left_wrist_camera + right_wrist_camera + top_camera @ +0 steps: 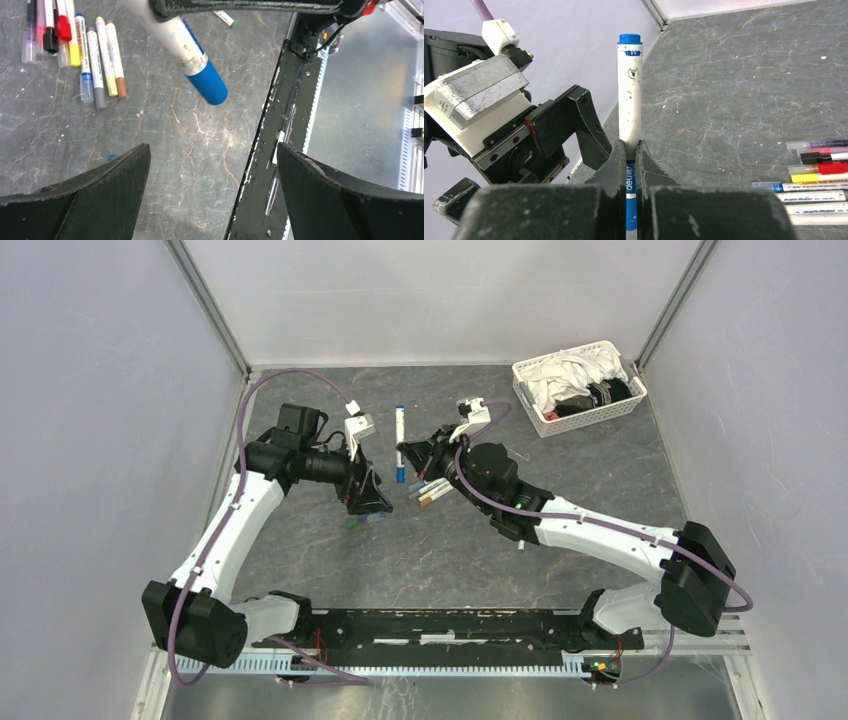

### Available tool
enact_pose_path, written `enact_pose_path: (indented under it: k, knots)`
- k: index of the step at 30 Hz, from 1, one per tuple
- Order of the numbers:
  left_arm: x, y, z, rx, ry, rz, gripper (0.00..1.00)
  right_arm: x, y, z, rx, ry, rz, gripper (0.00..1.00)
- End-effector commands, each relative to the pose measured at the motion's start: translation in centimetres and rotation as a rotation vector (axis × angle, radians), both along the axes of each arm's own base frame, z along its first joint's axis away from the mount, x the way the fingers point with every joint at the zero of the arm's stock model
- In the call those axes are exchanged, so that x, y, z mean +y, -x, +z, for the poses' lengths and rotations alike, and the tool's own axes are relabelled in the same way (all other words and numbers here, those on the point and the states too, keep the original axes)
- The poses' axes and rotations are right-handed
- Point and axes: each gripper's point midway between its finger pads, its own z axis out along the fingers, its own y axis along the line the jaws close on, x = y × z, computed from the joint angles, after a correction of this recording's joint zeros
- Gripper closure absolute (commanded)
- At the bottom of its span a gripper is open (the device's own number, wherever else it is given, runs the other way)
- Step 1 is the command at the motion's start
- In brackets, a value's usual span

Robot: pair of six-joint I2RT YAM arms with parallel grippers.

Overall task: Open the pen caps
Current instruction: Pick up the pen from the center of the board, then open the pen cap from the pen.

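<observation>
The right gripper [629,150] pinches a white pen [630,90] at its lower barrel, the blue cap [629,38] on its far end. Beside it, the left gripper [212,150] stands spread wide, holding nothing. Most of the other pens [819,185] lie in a row on the table [734,75].

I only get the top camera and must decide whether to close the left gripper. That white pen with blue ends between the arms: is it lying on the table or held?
Observer: Held. The right wrist view shows the right gripper shut on the pen, with the barrel clamped between its jaws.
Operator: Is the left gripper around the cap?
Observer: No. The left wrist view shows the left gripper wide open, with the blue cap beyond its fingertips and touching neither.
</observation>
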Motion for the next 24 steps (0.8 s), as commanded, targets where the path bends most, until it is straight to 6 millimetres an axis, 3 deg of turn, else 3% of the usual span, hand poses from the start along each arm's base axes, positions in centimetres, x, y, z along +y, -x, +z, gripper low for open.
enact_pose_path:
  k: [1,17,19,24]
  knots:
    - [-1.3,0.5,2.4,0.038,0.118,-0.039,0.0,0.2,-0.2,2.7,-0.055,-0.092,-0.031,1.0]
    - [-2.5,1.4,4.3,0.095,0.23,-0.094,0.07,0.8,1.5,3.4,-0.063,-0.156,-0.02,1.0]
    - [-2.5,1.3,4.6,0.093,0.239,-0.094,0.12,0.9,1.7,3.2,-0.059,-0.159,-0.022,1.0]
    - [-2.5,0.3,4.1,0.076,0.221,-0.05,0.43,0.9,2.5,3.2,-0.052,-0.188,-0.02,1.0]
